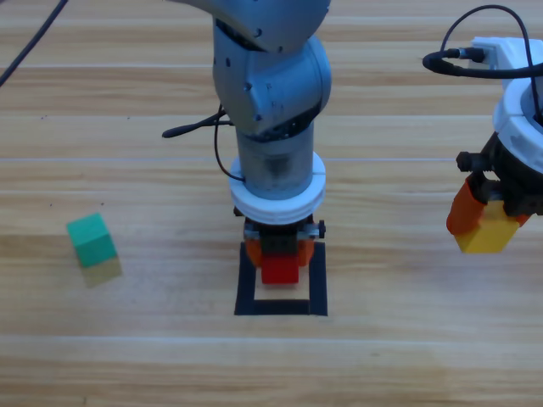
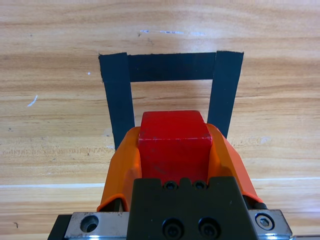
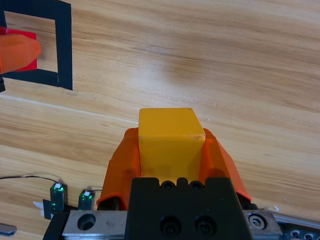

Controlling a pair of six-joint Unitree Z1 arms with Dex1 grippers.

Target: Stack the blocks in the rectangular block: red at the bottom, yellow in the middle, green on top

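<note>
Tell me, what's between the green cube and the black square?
Nothing: only bare wood lies between the green cube and the black square, as the high view shows.

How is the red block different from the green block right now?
The red block is bright red, and the green block is teal-green. The left gripper is shut on the red block, while nothing holds the green block, which sits alone on the table. The red block is over the black tape square; the green block is far off to the picture's left, outside it. Both are small plain cubes of like size.
</note>
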